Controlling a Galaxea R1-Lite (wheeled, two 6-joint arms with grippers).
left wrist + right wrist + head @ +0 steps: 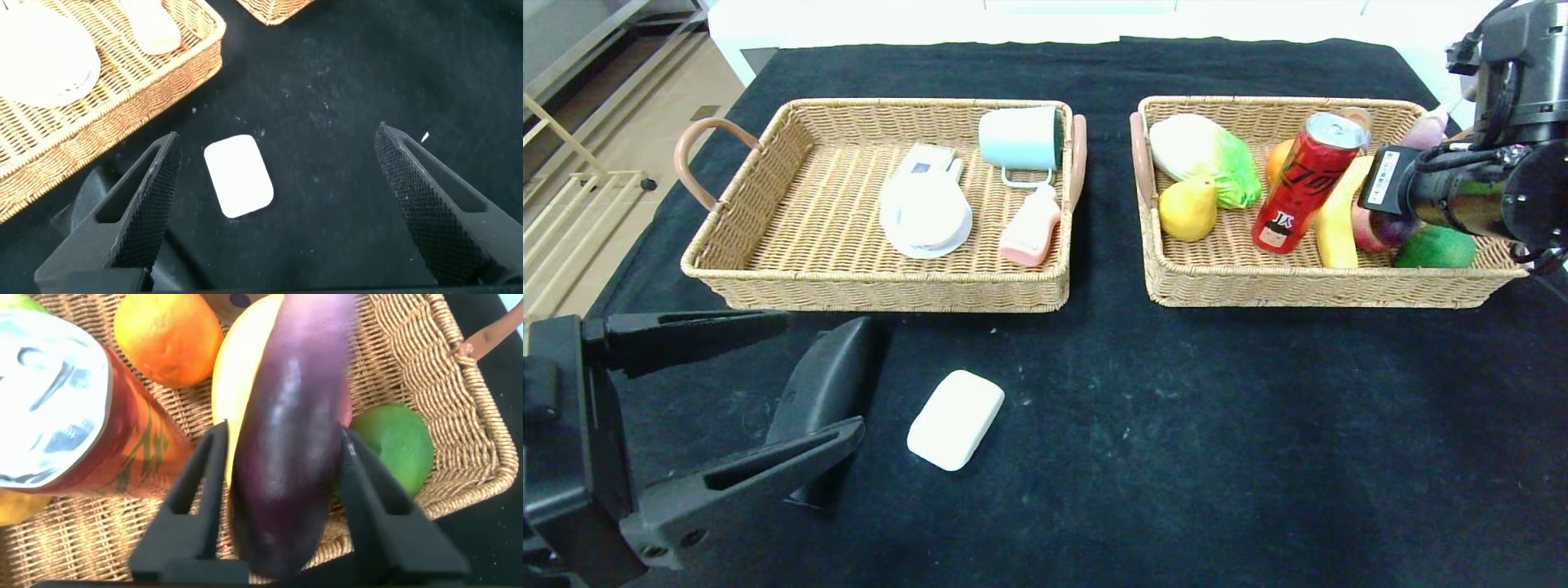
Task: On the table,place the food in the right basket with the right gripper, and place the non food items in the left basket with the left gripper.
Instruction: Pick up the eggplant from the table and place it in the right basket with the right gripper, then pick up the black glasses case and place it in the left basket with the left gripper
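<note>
Eggplant (286, 433) sits between the right gripper's (282, 502) two fingers, low over the right basket (1307, 290) near its right end. The fingers flank it closely, but whether they pinch it or have begun to let go cannot be told. It hangs over the banana (1338, 216), with the can (1303, 184) leaning just beside it, a green fruit (1436, 247) by the front right corner, and the peach (1368, 233) mostly hidden.

To finish this step well, spread the fingers only enough to free the eggplant, then lift straight up. A sideways exit risks knocking the can, which looks unstable.

On the table (1176, 425), the soap (956, 419) lies in front of the left basket (882, 290), and the case (825, 392) lies just beside it, toward the table's left edge. The left gripper (274, 208) hovers there, fingers spread wide, the soap between them in the wrist view. It should come down centred over the soap and close across its shorter side, with the near finger clear of the case.
</note>
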